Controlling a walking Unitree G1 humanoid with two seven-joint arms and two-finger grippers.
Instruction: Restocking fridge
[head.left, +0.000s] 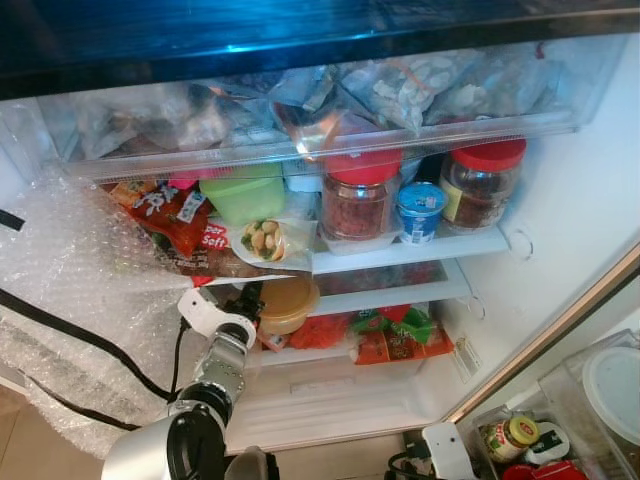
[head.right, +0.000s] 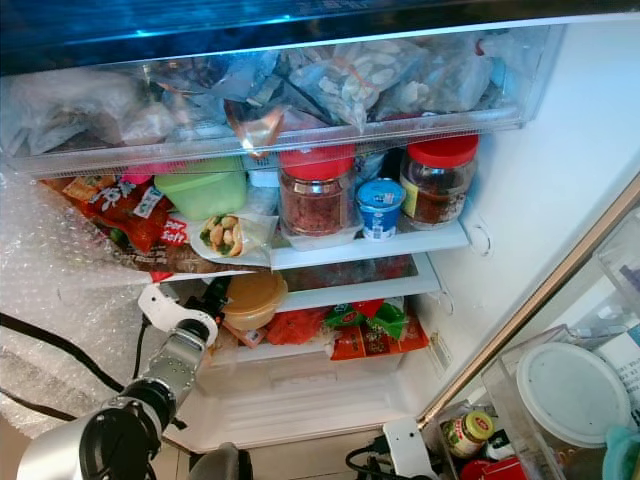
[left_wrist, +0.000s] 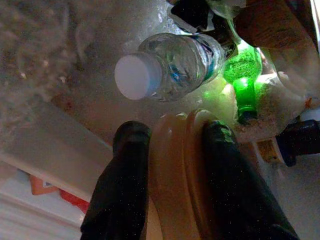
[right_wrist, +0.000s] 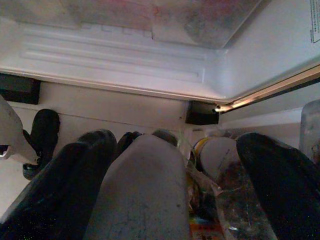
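My left gripper (head.left: 250, 300) reaches into the fridge's middle shelf (head.left: 390, 296) and is shut on a tan lidded container (head.left: 290, 300). In the left wrist view the black fingers (left_wrist: 131, 150) clamp the container's rim (left_wrist: 175, 170) from both sides. Just beyond it lie a clear water bottle (left_wrist: 175, 65) with a white cap and a green bottle (left_wrist: 244, 80). My right gripper (right_wrist: 175, 142) hangs low by the fridge's bottom edge. Its fingers (right_wrist: 280, 180) are spread wide, and a grey rounded shape (right_wrist: 142, 195) sits between them without touching the far finger.
The upper shelf (head.left: 450, 245) carries two red-lidded jars (head.left: 358, 195), a blue-lidded tub (head.left: 420, 210), a green box (head.left: 243, 192) and snack bags (head.left: 175, 215). Above is a drawer (head.left: 330, 100) of bagged food. Bubble wrap (head.left: 70, 270) and black cables lie left. Door bins (head.left: 530, 430) are right.
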